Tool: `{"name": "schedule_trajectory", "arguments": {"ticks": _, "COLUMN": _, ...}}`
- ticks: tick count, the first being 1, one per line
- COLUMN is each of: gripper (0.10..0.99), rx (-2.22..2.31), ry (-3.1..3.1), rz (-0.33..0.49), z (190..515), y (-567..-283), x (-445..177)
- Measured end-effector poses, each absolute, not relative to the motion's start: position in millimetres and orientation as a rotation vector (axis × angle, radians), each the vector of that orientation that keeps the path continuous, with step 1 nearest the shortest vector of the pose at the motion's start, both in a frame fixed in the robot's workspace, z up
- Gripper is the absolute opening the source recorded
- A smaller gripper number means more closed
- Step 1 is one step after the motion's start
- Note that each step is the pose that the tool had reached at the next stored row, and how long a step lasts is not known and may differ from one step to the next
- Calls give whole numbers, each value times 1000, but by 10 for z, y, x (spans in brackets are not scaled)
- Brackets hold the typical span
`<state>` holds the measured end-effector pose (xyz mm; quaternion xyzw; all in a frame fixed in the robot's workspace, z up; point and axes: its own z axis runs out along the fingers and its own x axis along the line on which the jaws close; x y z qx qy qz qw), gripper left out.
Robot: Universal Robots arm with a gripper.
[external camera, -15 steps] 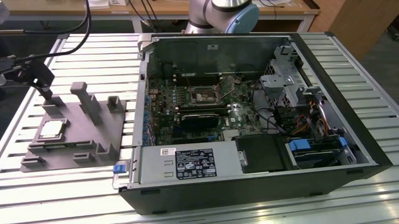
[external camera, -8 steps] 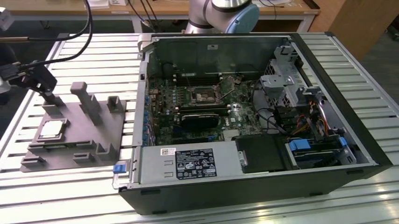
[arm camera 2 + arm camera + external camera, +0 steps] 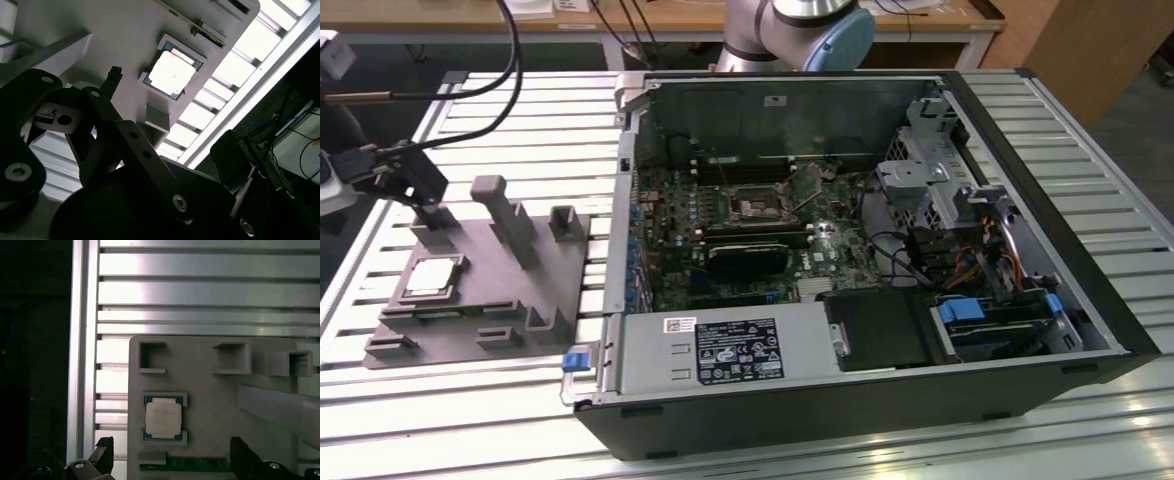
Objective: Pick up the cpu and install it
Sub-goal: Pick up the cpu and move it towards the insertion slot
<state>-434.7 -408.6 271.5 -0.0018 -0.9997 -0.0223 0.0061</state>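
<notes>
Your jaws stand wide and empty above the grey fixture (image 3: 220, 390) on the desk (image 3: 480, 110); cpu (image 3: 163, 418) lies flat in its pocket there, beside the computer case (image 3: 854, 400). Likely light, stiff, slick on top, fragile underneath, so take it by two opposite edges

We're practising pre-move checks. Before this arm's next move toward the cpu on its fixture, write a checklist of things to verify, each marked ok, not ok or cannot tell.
1. The cpu lies flat in its recess on the grey fixture: ok.
2. The gripper is open and holds nothing: ok.
3. In the first wrist view, the fingers stand short of the cpu without touching it: ok.
4. The computer case is open, with the board exposed: ok.
5. The socket is ready to take the chip: cannot tell.
</notes>
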Motion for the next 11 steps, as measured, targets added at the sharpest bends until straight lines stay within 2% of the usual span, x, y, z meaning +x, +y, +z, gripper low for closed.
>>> {"name": "schedule_trajectory", "arguments": {"ticks": 11, "gripper": 988, "rx": -5, "ry": -3129, "rz": -73, "z": 2598, "y": -4086, "x": -4347}}
